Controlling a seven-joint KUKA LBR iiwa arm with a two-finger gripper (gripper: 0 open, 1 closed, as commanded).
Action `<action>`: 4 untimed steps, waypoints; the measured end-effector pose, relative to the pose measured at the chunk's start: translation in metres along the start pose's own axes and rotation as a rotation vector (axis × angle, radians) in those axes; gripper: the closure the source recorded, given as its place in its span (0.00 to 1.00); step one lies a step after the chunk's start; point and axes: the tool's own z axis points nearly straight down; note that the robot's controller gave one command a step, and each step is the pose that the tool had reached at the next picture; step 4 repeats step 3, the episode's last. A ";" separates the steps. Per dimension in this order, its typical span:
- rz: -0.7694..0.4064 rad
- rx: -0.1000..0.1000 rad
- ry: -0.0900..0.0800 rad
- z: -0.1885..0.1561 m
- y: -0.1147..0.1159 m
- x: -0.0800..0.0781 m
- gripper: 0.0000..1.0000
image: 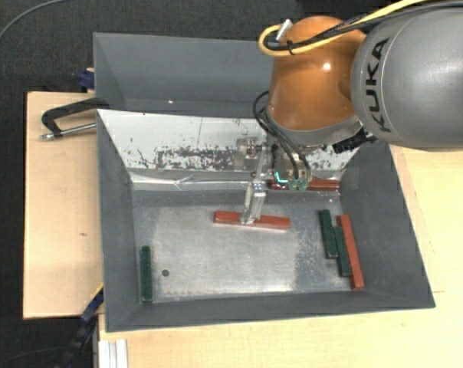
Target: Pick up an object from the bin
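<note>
My gripper is down at the middle of the bin floor, its tip right on a flat red-brown stick that lies crosswise there. The stick reaches out to the left and right of the tip. Whether the stick is gripped cannot be made out from this angle. A second red-brown stick lies just behind and to the right of the gripper, along the foot of the back wall.
Against the right wall lie two dark green sticks with a red-brown stick beside them. One green stick lies alone in the front left corner. The arm's orange cover hangs over the back right of the bin.
</note>
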 end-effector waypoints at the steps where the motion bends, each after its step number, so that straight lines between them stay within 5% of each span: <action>1: -0.210 0.002 -0.001 0.144 -0.034 -0.024 0.00; 2: -0.210 0.000 -0.007 0.139 -0.033 -0.025 1.00; 3: -0.283 0.002 -0.022 0.008 -0.046 -0.020 1.00; 4: -0.283 0.002 -0.022 0.008 -0.046 -0.020 1.00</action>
